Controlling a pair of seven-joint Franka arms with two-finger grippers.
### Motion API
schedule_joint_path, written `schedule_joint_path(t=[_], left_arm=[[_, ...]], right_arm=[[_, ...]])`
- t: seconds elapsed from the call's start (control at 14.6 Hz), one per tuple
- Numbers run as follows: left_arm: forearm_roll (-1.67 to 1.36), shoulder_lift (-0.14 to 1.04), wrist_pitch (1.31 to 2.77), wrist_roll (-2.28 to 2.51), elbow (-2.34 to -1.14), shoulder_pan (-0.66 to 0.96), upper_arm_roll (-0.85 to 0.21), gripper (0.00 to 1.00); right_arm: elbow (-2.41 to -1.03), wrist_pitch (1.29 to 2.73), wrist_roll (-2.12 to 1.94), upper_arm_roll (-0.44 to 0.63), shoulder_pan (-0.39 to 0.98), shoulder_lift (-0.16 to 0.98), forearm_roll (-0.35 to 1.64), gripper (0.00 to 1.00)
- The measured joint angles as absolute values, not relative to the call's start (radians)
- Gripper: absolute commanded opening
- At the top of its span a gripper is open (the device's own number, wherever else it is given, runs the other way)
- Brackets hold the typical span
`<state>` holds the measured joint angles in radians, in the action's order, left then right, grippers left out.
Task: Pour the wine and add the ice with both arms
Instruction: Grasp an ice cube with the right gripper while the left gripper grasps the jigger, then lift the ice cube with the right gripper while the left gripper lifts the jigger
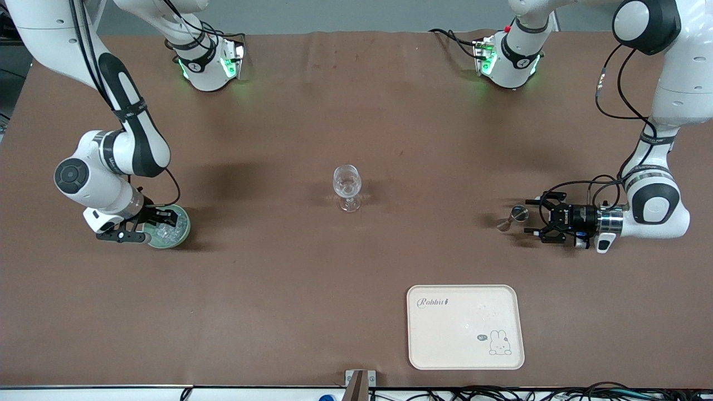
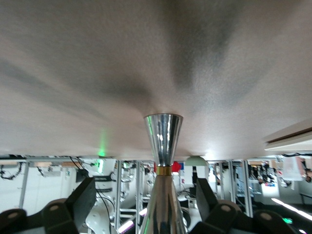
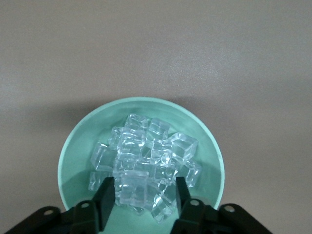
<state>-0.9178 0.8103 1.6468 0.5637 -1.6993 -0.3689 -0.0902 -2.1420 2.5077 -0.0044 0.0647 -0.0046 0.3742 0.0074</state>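
Observation:
A clear stemmed glass (image 1: 347, 187) stands upright mid-table. Toward the right arm's end, a green bowl (image 1: 182, 233) (image 3: 73, 146) holds the ice (image 1: 166, 228) (image 3: 146, 146), a heap of clear cubes. My right gripper (image 1: 156, 224) (image 3: 143, 186) reaches down into the bowl, open, its fingers (image 3: 108, 192) on either side of a few cubes. Toward the left arm's end stands a shiny metal jigger (image 1: 515, 216) (image 2: 163, 131). My left gripper (image 1: 532, 217) (image 2: 146, 187) lies level with it, open, a finger (image 2: 85, 192) on each side and gaps to the metal. The wine is out of view.
A cream tray (image 1: 423, 345) with a rabbit print lies near the table's front edge, nearer the front camera than the jigger. Brown cloth covers the table, with bare stretches between bowl, glass and jigger. Both arm bases stand along the back edge.

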Motion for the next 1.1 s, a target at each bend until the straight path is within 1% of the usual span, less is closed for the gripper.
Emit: schedule_joint_path(t=[0.21,0.27,0.41,0.75,0.96,1.1], left_arm=[[-0.948,0.824,1.647,0.564,-1.704,-0.365,-0.097,0.86],[-0.951,0.828,1.647,0.564,-1.704,-0.363,-0.099,0.84],[-0.960,0.834,1.647,0.564,-1.704,-0.360,-0.102,0.83],[-0.989,0.849,1.647,0.551,-1.705,-0.355,-0.104,0.76],[-0.994,0.855,1.647,0.547,-1.705,-0.343,-0.106,0.70],[-0.995,0.857,1.647,0.540,-1.705,-0.339,-0.106,0.65]], right_arm=[[-2.142,2.509,-0.004,0.064,-0.004,0.375,0.007,0.41],[-2.142,2.510,-0.004,0.064,-0.004,0.375,0.007,0.36],[-2.142,2.516,-0.004,0.064,-0.004,0.377,0.007,0.22],[-2.141,2.521,-0.004,0.064,-0.005,0.378,0.007,0.05],[-2.128,2.506,-0.004,0.063,-0.004,0.367,0.007,0.05],[-2.089,2.418,-0.004,0.063,-0.005,0.328,0.007,0.05]])
